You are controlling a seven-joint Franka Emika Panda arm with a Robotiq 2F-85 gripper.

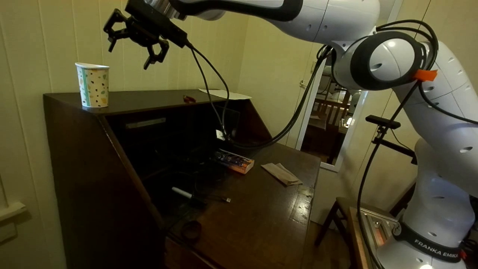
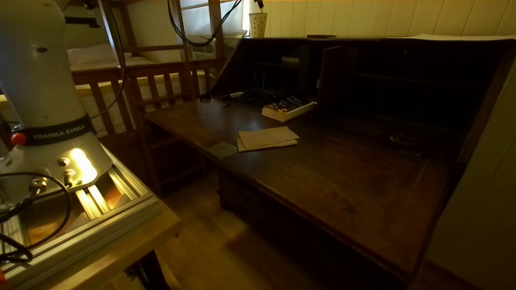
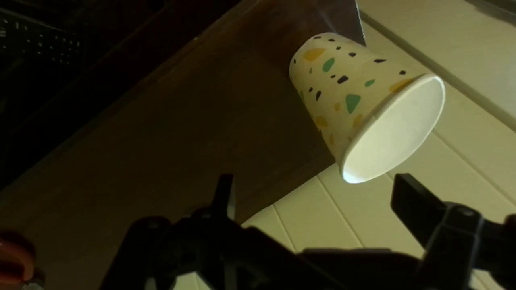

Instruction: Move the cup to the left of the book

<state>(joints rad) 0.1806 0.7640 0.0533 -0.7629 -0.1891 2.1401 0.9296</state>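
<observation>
The cup (image 1: 94,86) is cream-white with coloured specks. It stands upright on the desk's top shelf, near its end; it also shows in an exterior view (image 2: 258,25) and in the wrist view (image 3: 322,80). My gripper (image 1: 128,58) is open and empty, above the shelf and to one side of the cup, apart from it. In the wrist view its spread fingers (image 3: 314,179) show below the cup's rim. A thick paperback book (image 1: 235,160) with a dark printed cover lies on the lower desktop; it also shows in an exterior view (image 2: 288,108). A flat tan folded piece (image 2: 267,138) lies near it.
The dark desk (image 1: 261,209) has a raised top shelf (image 1: 145,98) against a panelled wall. A small red item (image 1: 189,99) and white paper (image 1: 226,94) lie on the shelf. A white marker (image 1: 182,192) and a cable lie on the desktop. My arm's cables hang over the desk.
</observation>
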